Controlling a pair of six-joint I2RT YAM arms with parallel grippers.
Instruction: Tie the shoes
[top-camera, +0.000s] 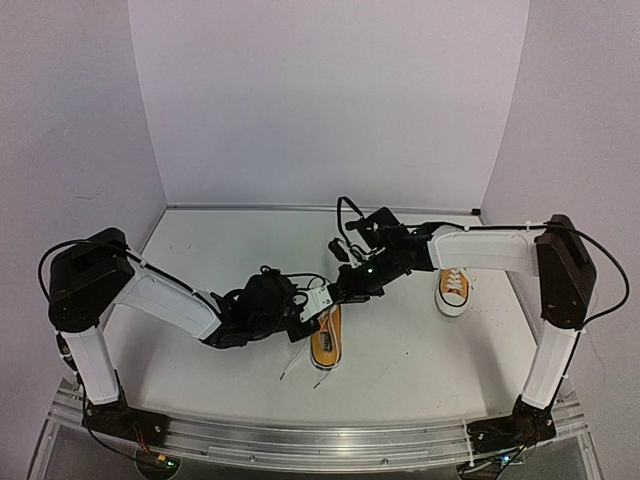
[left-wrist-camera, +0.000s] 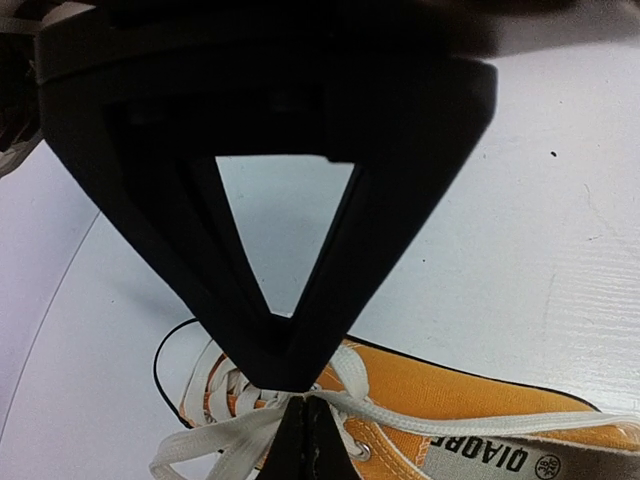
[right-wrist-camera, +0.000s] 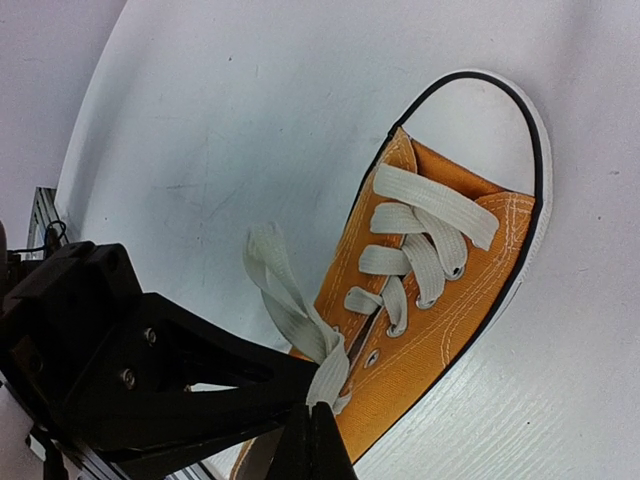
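At the middle of the worktop (top-camera: 200, 380) lies one shoe (top-camera: 326, 340) on its sole, with both arms reaching in over it. The other shoe (top-camera: 453, 287) sits well apart to the right, with the right forearm passing over it.

The tying looks well under way. The left end effector (left-wrist-camera: 303, 398) is closed on a strand of the laces (right-wrist-camera: 290, 300) just above the eyelets. The right end effector (right-wrist-camera: 315, 405) is likewise pinched on a strand that rises in a loose loop beside the shoe's opening. No knot or bow shows on this shoe. The tightening is left to do, and then the whole job again on the second shoe, whose laces are too small to read from above.

The middle shoe is orange canvas with a white toe cap (right-wrist-camera: 480, 130) edged by a dark line. Flat white lace runs in neat rows across the front, and metal eyelets sit near the top.
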